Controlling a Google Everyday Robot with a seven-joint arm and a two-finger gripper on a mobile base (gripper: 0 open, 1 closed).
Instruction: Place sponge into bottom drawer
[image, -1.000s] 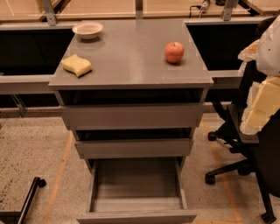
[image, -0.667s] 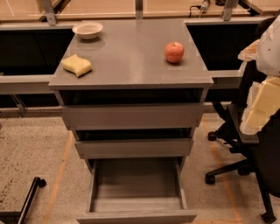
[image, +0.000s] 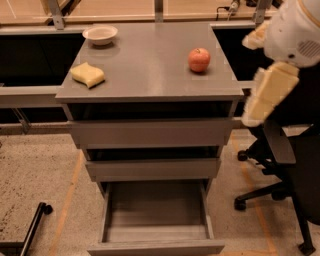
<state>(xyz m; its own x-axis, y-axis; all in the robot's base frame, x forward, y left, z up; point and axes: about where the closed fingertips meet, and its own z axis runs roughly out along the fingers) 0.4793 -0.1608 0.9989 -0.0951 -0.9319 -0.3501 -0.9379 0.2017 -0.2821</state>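
Lying on the near left part of the flat grey cabinet top (image: 150, 70), the pale yellow foam sponge with wavy edges (image: 88, 74) sits close to the left edge, well apart from the shallow grey bottom drawer (image: 156, 245), which stands pulled out towards the near side with its inner floor showing. Farther back on the left of the same top is a small white bowl (image: 100, 34), and on the far right a red apple (image: 199, 59). The top grey drawer (image: 150, 133) and the middle grey drawer (image: 152, 169) sit above the open one. The robot's pale yellowish gripper (image: 267, 95) hangs at the right, off the cabinet's right edge, touching nothing; it is fully open. A black office chair (image: 285, 165) stands below it.
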